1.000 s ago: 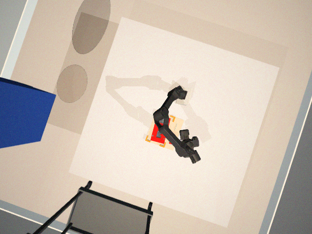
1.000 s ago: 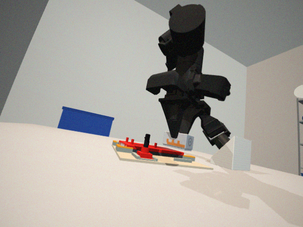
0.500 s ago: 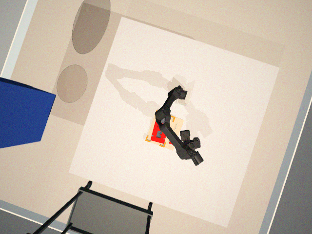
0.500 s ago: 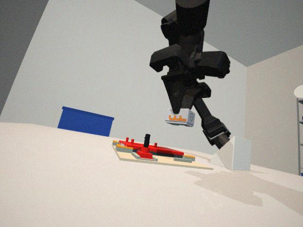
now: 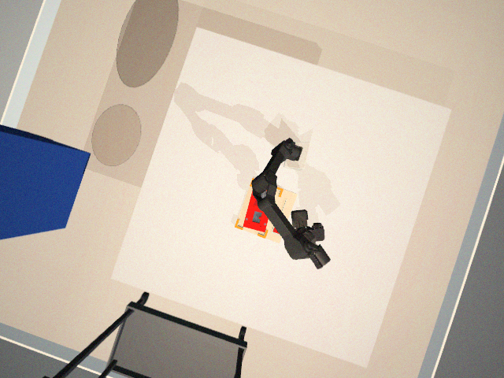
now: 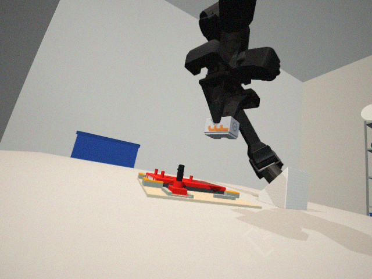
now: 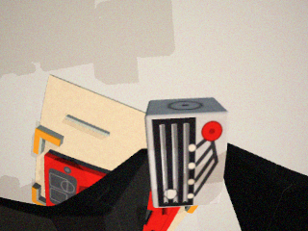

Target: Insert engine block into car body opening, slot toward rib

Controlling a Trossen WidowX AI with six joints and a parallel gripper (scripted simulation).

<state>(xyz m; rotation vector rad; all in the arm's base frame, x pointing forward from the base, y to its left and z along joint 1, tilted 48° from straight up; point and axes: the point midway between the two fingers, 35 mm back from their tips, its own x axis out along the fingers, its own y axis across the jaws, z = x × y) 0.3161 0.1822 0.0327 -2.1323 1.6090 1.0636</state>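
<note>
Currently my pincer [image 6: 217, 120] is gripping the grey engine block [image 6: 222, 128] above the red car body [image 6: 192, 183]; only the wrist view is showing its striped face.

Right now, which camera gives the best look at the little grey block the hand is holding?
The wrist view: the engine block fills the centre, its ribbed face plain between the hand's fingers. The exterior view shows it hanging high above the red car body. From the top, the arm hides it.

Grey engine block [image 6: 221, 128] with orange slots aloft, well above the flat red car body [image 6: 192, 183]
</note>
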